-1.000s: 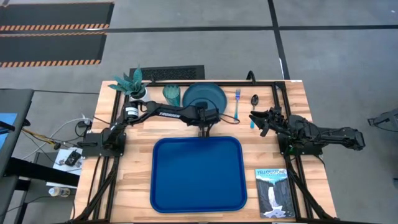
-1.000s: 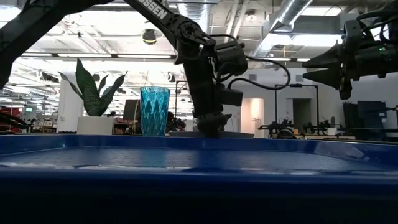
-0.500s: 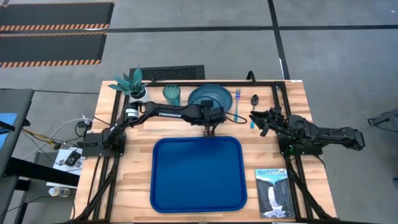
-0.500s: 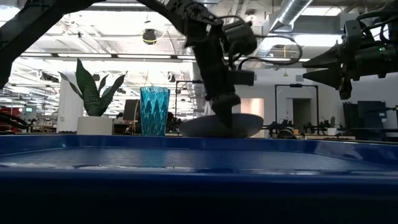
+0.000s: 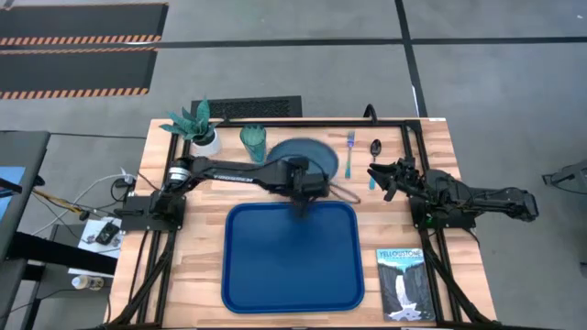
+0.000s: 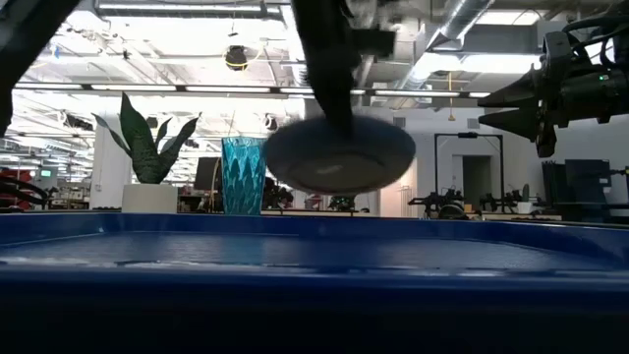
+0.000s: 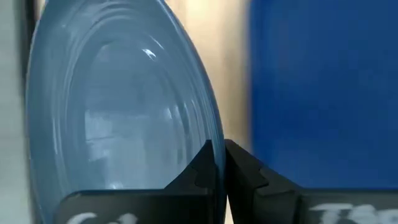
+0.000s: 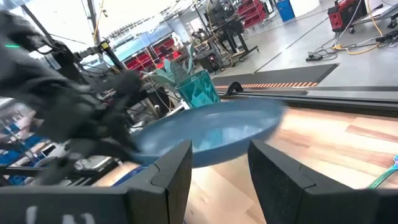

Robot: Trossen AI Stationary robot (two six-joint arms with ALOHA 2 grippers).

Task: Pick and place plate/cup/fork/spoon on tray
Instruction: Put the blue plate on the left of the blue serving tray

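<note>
Change: the plate (image 6: 339, 154) is being lifted off the desk (image 5: 193, 266), where it was resting a second ago.
Left gripper (image 7: 217, 163): fingers are being kept clenched on the plate's rim.
Plate: hanging from those fingers, being carried toward the tray (image 5: 290, 257).
Right gripper (image 5: 378, 175): fingers are being held released beside the spoon (image 5: 375, 148).
Meaning: first placement is being started.

We're in a big industrial lab or workshop: exposed silver ducts (image 6: 462, 25) across the ceiling, red tool carts (image 8: 249, 9) beyond the wooden table (image 5: 202, 247), grey concrete floor (image 5: 495, 82), hazard-striped black mats (image 5: 78, 41), cables (image 8: 360, 40) trailing.
</note>
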